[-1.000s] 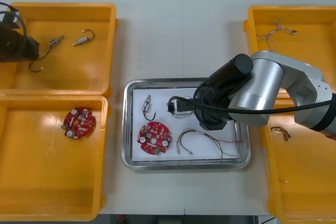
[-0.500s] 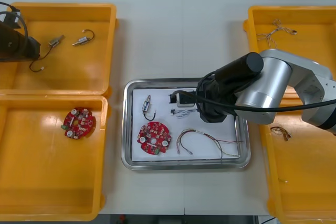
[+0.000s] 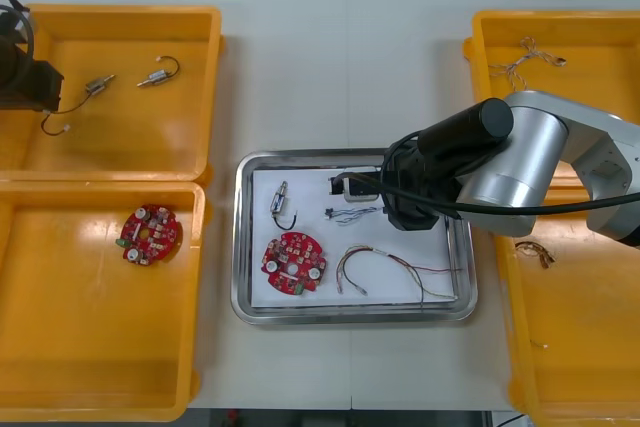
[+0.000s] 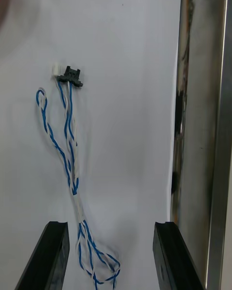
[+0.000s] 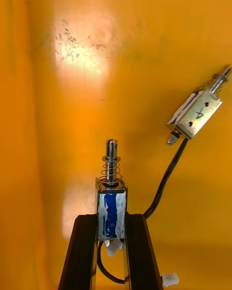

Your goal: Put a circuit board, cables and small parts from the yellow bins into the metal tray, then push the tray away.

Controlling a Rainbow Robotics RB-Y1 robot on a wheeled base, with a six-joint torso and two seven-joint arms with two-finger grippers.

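Note:
My right gripper (image 3: 347, 187) hangs open over the far right part of the metal tray (image 3: 350, 316). Just below its fingers (image 4: 52, 232), a twisted blue and white cable (image 4: 70, 140) lies loose on the tray's white liner (image 3: 352, 212). The tray also holds a red circuit board (image 3: 294, 264), a small metal part (image 3: 281, 197) and a red and yellow cable (image 3: 390, 267). At the far left bin's (image 3: 200, 97) left edge, my left gripper (image 5: 111, 217) is shut on a small metal part (image 5: 112, 193) with blue tape. A second metal part (image 5: 197, 113) lies just beyond it.
Two small metal parts (image 3: 158, 75) with black leads lie in the far left bin. The near left bin (image 3: 100, 402) holds one more red board (image 3: 150, 234). Thin cables lie in the right bins (image 3: 530, 57), (image 3: 535, 252).
My right gripper has opened and let go of the blue and white cable, which now lies in the tray, and has drawn back a little. The left gripper shifted slightly left with its part.

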